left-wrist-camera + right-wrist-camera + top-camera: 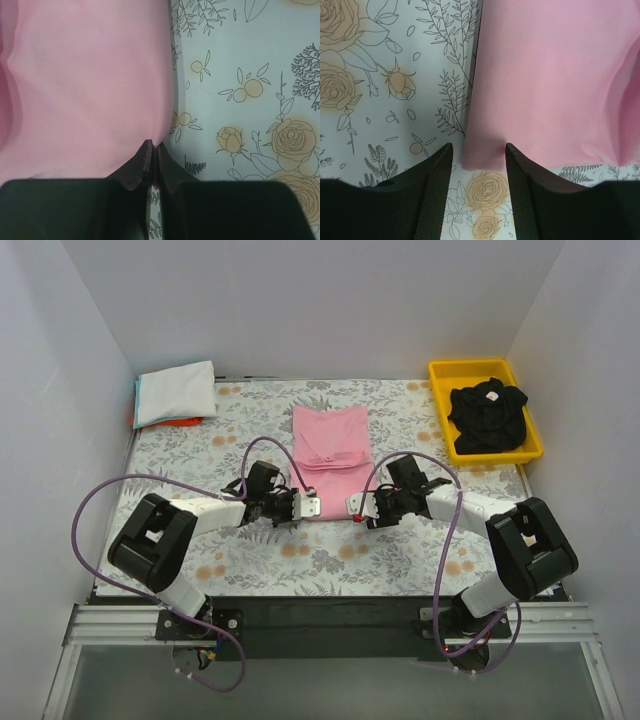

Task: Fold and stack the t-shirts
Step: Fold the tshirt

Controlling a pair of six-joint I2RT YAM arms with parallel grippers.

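Observation:
The light pink t-shirt (330,448) lies folded into a long strip at the middle of the table, sleeves tucked across it. My left gripper (312,506) is at its near left corner; in the left wrist view the gripper (152,146) is shut on the pink shirt's (85,85) corner. My right gripper (352,508) is at the near right corner; in the right wrist view it (479,148) is open, with the pink shirt's (545,75) corner lying between its jaws. The black t-shirt (487,415) lies crumpled in the tray.
The yellow tray (440,370) stands at the back right. A folded stack sits at the back left: white shirt (177,390) on top, pale blue edge (138,400), orange (178,423) underneath. The floral table cloth (400,550) covers the table. White walls enclose three sides.

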